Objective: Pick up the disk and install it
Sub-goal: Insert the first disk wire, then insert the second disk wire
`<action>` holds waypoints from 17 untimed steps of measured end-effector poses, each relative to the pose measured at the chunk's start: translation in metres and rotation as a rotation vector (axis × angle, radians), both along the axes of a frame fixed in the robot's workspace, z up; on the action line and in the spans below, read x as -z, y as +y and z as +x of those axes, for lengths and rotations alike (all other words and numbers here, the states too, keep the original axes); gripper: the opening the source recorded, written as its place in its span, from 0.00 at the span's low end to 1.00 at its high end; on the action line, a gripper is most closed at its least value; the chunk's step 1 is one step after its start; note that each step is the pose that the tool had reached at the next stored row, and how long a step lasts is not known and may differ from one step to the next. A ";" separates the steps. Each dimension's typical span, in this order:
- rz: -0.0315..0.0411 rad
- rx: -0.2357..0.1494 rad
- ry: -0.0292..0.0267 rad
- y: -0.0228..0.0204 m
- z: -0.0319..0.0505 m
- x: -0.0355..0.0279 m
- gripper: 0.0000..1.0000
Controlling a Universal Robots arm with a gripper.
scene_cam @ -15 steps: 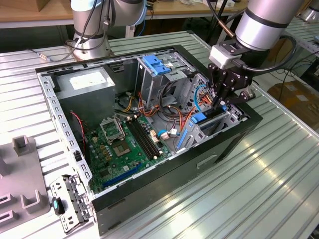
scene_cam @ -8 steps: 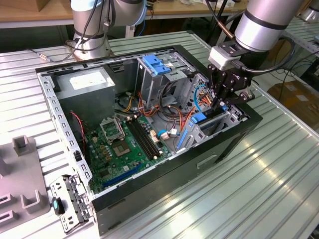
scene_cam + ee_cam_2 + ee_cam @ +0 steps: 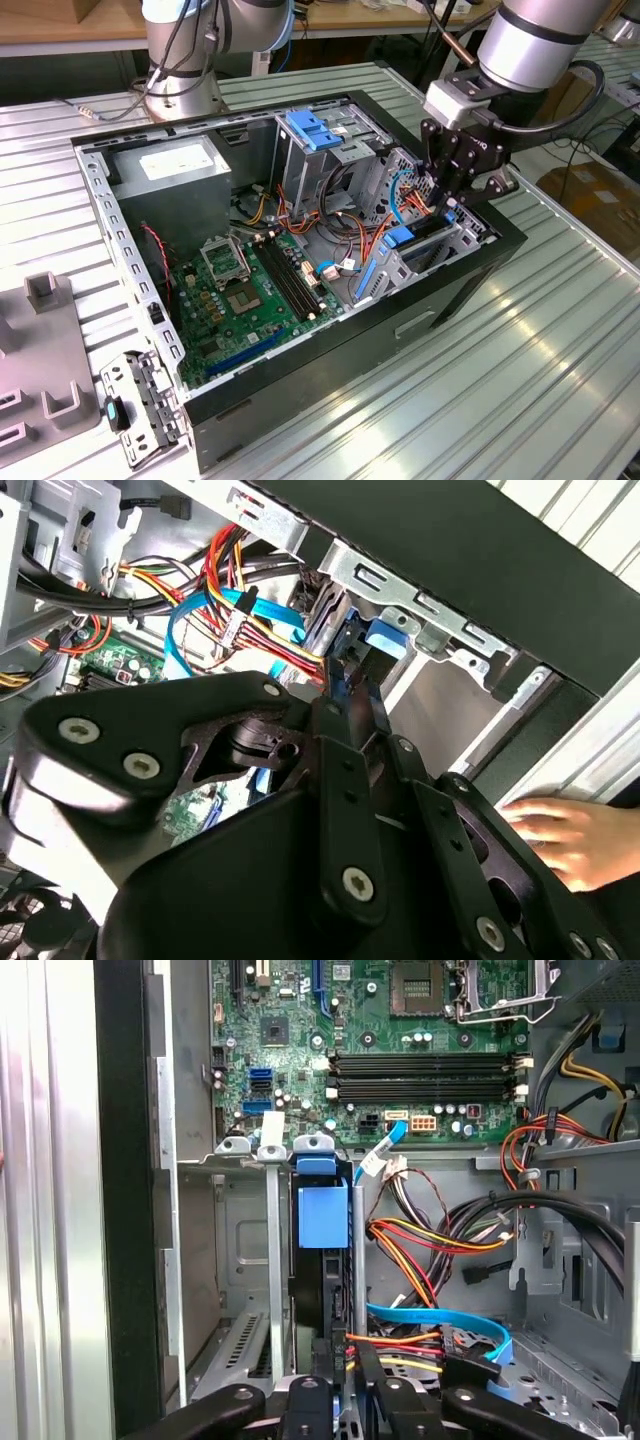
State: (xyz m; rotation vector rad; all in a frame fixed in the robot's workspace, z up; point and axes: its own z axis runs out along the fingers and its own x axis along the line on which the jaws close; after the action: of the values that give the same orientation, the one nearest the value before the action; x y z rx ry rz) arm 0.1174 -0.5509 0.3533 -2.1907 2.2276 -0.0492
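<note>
The disk [image 3: 322, 1216] stands on edge in a slot of the metal drive cage [image 3: 243, 1260], with its blue rail end and dark edge showing between two dividers. In the exterior view the cage [image 3: 472, 226] sits at the right corner of the open computer case, and the disk's blue rail [image 3: 400, 238] shows in it. My gripper [image 3: 447, 208] reaches down into the cage from above. Its black fingers [image 3: 336, 1368] lie close together around the disk's edge. In the second wrist view the fingers [image 3: 345, 715] stand slightly open around a blue edge of the disk [image 3: 334, 678].
Red, yellow and blue cables [image 3: 430, 1260] crowd the space beside the cage. The motherboard [image 3: 240, 290], grey power supply [image 3: 175, 170] and a blue latch [image 3: 315, 130] lie in the case. A person's hand [image 3: 560, 840] rests outside the case wall.
</note>
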 end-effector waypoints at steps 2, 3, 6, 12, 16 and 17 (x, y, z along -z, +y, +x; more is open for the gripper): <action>0.0000 0.000 0.0000 0.0000 0.0000 0.0000 0.22; -0.0001 0.000 0.0000 0.0000 0.0000 -0.0001 0.16; -0.0002 0.000 0.0000 0.0000 -0.0001 -0.0001 0.11; -0.0001 0.000 0.0000 0.0000 -0.0002 -0.0001 0.11; -0.0002 0.000 0.0000 0.0000 -0.0003 -0.0001 0.11; -0.0002 0.000 0.0000 0.0000 -0.0003 -0.0001 0.11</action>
State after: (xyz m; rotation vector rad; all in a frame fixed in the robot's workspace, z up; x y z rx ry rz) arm 0.1171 -0.5509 0.3534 -2.1908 2.2276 -0.0493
